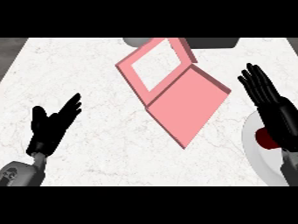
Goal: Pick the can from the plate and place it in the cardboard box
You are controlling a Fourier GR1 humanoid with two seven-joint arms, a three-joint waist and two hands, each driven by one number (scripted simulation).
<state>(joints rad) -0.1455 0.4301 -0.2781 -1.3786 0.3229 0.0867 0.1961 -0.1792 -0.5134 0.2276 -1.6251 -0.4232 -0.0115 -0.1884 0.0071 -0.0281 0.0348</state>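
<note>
Head view, right hand fingers straight over red can on plate, left hand relaxed, holding nothing

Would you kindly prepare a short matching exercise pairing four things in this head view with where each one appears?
Things:
1. left hand
2. right hand
3. pink box
4. can

Places:
A. centre of the counter, flap open
B. on the white plate, partly behind a hand
C. lower left, open
D. right edge, open above the plate

Pairs: 1-C, 2-D, 3-A, 4-B
</note>
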